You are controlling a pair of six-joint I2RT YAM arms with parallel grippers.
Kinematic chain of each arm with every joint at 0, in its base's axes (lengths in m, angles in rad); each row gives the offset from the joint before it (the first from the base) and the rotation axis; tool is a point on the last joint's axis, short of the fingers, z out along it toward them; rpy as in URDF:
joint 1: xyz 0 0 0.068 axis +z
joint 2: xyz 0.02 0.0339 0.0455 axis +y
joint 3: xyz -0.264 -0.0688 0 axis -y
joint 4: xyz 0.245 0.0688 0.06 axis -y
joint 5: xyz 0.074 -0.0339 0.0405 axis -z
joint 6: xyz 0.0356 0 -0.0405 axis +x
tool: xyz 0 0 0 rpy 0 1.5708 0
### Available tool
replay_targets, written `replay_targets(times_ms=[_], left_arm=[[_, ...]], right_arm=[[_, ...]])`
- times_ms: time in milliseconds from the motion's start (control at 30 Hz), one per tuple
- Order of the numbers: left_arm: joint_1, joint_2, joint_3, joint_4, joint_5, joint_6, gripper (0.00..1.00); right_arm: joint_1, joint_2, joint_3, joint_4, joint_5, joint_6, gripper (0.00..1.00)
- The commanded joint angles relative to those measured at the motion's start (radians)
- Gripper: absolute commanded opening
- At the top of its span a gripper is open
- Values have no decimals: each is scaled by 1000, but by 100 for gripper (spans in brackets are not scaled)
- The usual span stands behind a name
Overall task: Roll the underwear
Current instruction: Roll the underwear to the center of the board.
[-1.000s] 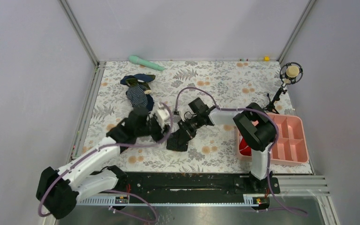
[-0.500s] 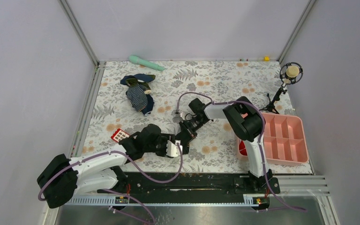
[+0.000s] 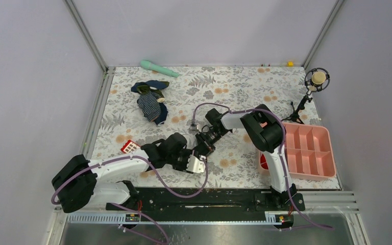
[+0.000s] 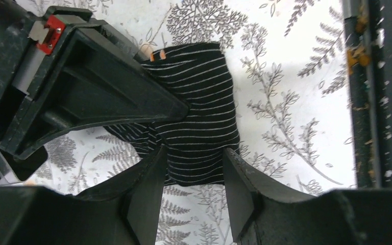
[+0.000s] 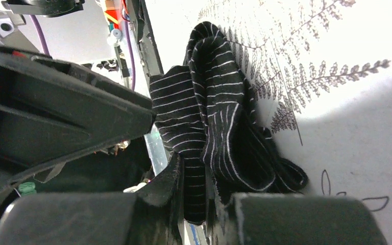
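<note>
The underwear is black with thin white stripes and lies bunched on the floral table cover, a tiny orange tag at its far edge. My left gripper is open, its two fingertips astride the garment's left edge. My right gripper is shut on a fold of the underwear from the far side. From the top view the two grippers meet mid-table, the left gripper in front and the right gripper behind. They hide most of the fabric there.
A navy striped garment and a teal tool lie at the back left. The red keypad sits by my left arm. A pink tray, a red cloth roll and a microphone stand are on the right.
My left arm has come down and turned at the underwear's left side, and its jaws have narrowed a little. The right gripper keeps its hold and has shifted slightly.
</note>
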Motion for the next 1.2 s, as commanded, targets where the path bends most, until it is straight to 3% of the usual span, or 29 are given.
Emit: replay_targets(times_ms=[0,200,400,533,667,800,867,933,967,1033,1067,1100,1133,1167], left_arm=[[-56,40,66,-23,-31,-132,46],[-90,162,155,-109,-139,-312,45],[-131,170,97,-82,-222,-282,49],[-143,258,90,-106,-222,-262,47],[-147,376,146,-160,-225,-302,31],[-147,438,216,-249,-160,-323,7],[-147,457,249,-297,-110,-329,0],[-147,476,281,-348,-54,-338,0],[-147,489,293,-375,-24,-341,0],[-148,504,307,-400,8,-340,0],[-151,509,309,-400,2,-340,0],[-152,513,310,-395,-11,-345,0],[-152,516,310,-391,-20,-349,0],[-151,518,310,-391,-17,-350,0]], right_arm=[[7,84,-25,-75,217,-74,0],[3,87,-23,-77,213,-74,0],[1,83,-25,-78,214,-76,0],[0,87,-25,-78,211,-73,0],[1,87,-26,-76,209,-73,0],[0,89,-25,-77,209,-72,0],[1,86,-25,-77,215,-71,9],[0,70,-28,-78,226,-74,22],[1,53,-32,-78,237,-75,33],[-3,4,-23,-94,259,-71,44],[-8,-31,-11,-102,274,-51,55],[-18,-84,-3,-102,280,-25,80],[-36,-127,3,-93,283,6,97],[-49,-173,9,-81,293,31,99]])
